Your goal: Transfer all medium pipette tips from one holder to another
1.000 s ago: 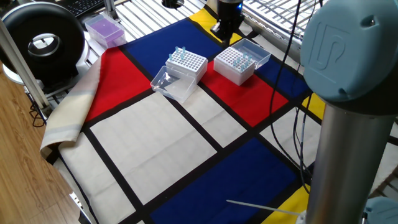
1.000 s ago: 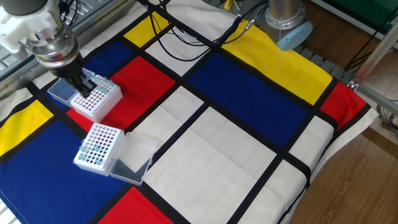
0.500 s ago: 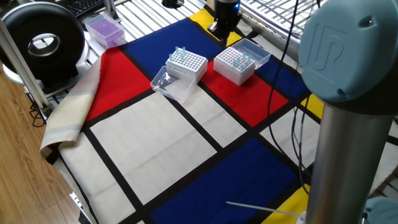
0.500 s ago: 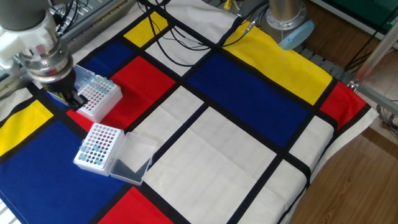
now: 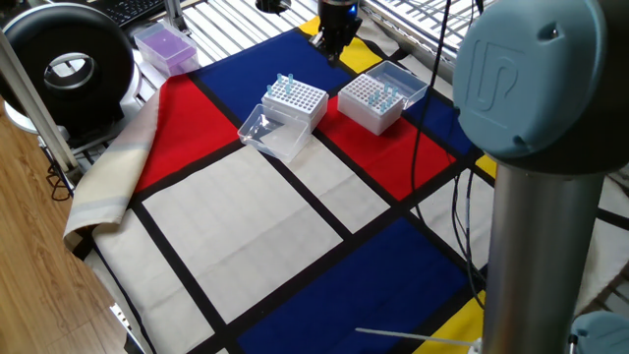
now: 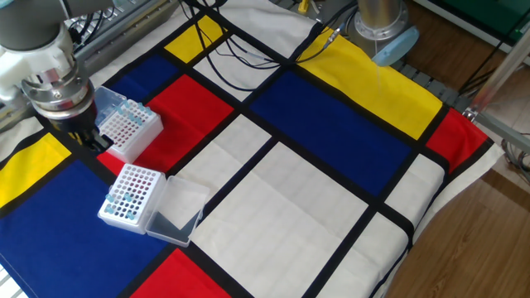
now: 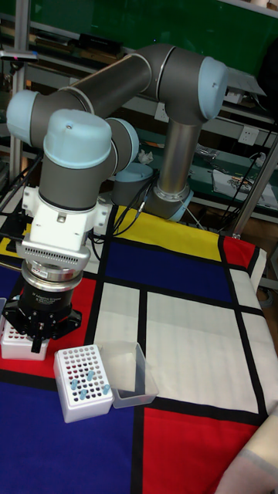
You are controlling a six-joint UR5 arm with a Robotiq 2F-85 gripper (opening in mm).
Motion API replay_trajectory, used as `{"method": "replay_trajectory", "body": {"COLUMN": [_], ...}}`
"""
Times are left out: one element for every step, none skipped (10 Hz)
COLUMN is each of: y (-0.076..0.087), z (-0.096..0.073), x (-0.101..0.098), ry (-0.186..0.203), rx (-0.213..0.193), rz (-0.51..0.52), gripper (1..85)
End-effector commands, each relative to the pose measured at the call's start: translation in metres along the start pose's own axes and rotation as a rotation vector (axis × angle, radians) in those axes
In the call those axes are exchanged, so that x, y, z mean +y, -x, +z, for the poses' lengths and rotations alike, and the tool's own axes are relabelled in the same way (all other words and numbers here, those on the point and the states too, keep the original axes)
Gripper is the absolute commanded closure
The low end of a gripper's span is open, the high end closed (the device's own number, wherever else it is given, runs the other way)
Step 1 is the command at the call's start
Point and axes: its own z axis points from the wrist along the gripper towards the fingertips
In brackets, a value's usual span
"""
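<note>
Hovering beside the white perforated box with the hinged clear lid [image 6: 128, 131] near the table's far edge, the pincer [image 6: 85, 139] is shut or nearly so. Pale-blue translucent pipette tips [image 5: 285, 87] stand in both boxes. All three views show the second white perforated box [image 7: 81, 384] from above.

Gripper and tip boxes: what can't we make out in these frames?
- Gripper: fingertips tiny and dark in all but the tall fixed view; whether it carries a tip, unclear.
- Far tip box: in the tall fixed view the gripper body covers most of it.
- Medium pipette tips: those in the far box too bunched to count.
</note>
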Motion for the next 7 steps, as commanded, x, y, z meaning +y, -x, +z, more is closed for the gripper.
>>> {"method": "replay_trajectory", "body": {"y": [-0.0035,-0.0086,-0.0109,-0.0125,-0.0110,-0.0077,-0.0053], "z": [-0.0002,-0.0003,-0.0004,-0.0005,-0.0004,-0.0003,-0.0002], "x": [-0.0049,-0.0020,0.0020,0.0001,-0.0035,-0.0004,0.0015], "ry": [-0.016,-0.005,0.011,0.003,-0.011,0.001,0.008], "rx": [0.018,0.037,0.046,0.052,0.047,0.034,0.024], "rz": [-0.008,-0.016,-0.008,-0.011,-0.009,0.007,0.012], "gripper": [84.0,84.0,84.0,84.0,84.0,84.0,84.3]}}
